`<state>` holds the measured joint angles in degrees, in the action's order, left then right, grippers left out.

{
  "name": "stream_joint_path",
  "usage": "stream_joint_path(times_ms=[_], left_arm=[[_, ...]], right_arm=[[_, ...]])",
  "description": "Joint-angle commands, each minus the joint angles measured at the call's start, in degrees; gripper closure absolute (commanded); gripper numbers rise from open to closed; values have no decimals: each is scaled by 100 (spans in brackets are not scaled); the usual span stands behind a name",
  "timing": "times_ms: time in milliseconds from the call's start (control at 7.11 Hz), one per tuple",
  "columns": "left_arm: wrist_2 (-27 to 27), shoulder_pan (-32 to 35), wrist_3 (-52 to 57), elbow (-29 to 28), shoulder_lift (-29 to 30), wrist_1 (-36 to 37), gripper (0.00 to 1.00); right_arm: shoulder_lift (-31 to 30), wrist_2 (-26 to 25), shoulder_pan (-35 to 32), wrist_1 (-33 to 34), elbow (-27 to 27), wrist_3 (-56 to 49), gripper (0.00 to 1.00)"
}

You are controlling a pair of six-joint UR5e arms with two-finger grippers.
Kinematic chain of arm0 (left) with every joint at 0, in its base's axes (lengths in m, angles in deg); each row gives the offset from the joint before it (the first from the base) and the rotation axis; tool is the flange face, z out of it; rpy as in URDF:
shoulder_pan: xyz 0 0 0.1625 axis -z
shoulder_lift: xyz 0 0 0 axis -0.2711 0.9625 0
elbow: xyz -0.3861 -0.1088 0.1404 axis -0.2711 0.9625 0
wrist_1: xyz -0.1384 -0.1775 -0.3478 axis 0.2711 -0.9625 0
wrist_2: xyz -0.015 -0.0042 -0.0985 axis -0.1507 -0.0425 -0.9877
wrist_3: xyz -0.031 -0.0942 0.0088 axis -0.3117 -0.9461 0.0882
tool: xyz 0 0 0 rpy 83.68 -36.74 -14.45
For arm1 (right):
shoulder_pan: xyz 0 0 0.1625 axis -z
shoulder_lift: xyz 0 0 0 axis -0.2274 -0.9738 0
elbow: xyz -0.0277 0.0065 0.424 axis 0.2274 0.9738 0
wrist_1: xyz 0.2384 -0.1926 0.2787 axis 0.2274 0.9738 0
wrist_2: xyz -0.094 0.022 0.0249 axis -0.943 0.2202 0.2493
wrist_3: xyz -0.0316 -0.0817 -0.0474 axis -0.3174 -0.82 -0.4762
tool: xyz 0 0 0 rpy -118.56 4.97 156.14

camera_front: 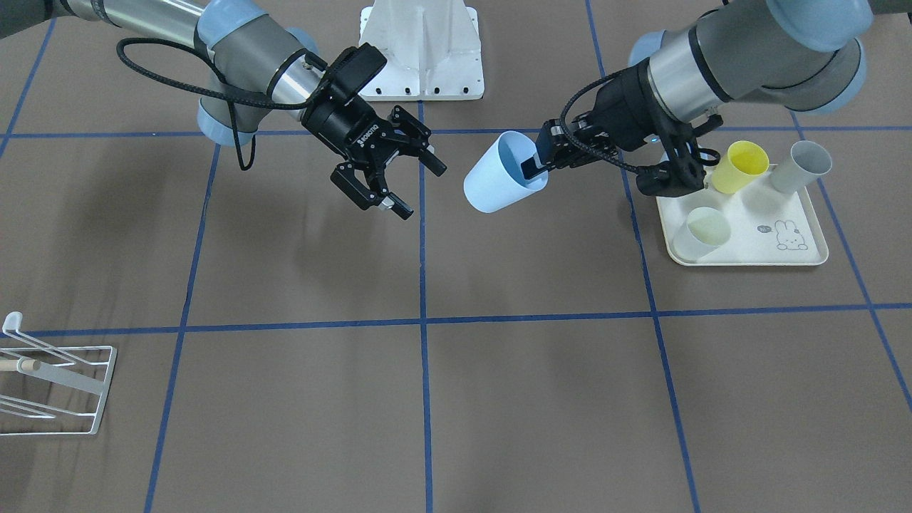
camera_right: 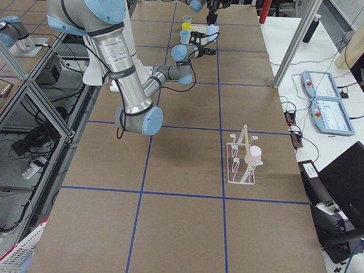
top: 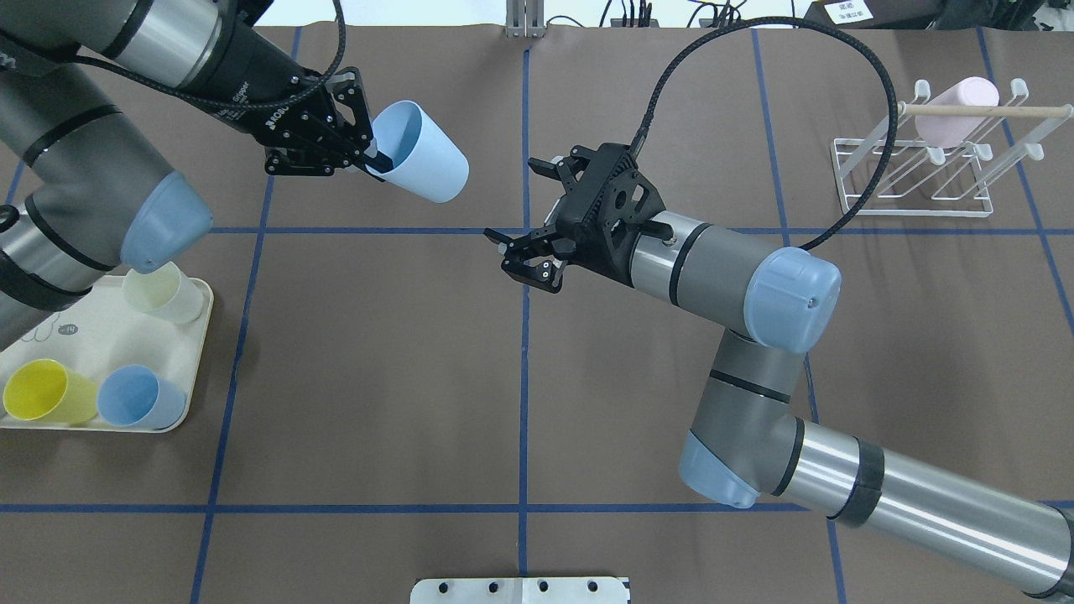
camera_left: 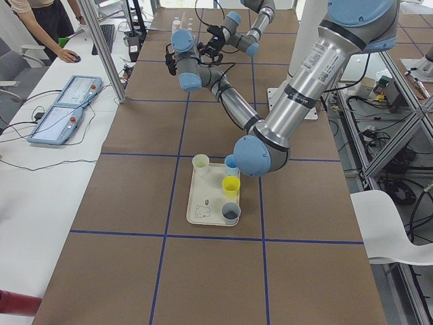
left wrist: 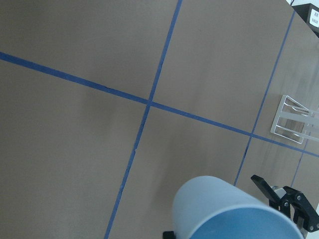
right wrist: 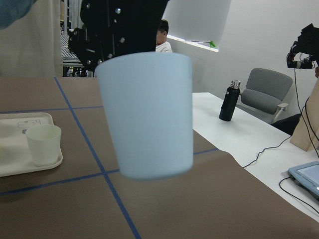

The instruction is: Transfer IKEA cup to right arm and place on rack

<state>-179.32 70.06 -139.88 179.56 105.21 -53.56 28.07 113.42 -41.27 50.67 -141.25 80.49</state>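
My left gripper [top: 373,159] is shut on the rim of a light-blue cup [top: 421,156], one finger inside and one outside. It holds the cup tilted above the table, its base towards the right gripper. The cup also shows in the front-facing view [camera_front: 499,178] and fills the right wrist view [right wrist: 147,114]. My right gripper [top: 516,214] is open and empty, a short gap from the cup's base, facing it. The white wire rack [top: 919,172] stands at the far right with a pink cup [top: 956,113] on it.
A cream rabbit-print tray [top: 101,335] at the near left holds a cream cup [top: 164,294], a yellow cup [top: 46,393] and a blue cup [top: 138,398]. The left arm's elbow hangs over the tray. An operator and control pendants are beyond the table's far edge.
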Motion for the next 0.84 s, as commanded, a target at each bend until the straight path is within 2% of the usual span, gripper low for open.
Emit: stream_joint_path(times_ms=[0, 704], left_arm=[[246, -194, -107, -7, 109, -3, 100], [246, -370, -100, -15, 118, -3, 100]], right_arm=[[245, -55, 141, -26, 128, -5, 2], [263, -230, 123, -26, 120, -13, 2]])
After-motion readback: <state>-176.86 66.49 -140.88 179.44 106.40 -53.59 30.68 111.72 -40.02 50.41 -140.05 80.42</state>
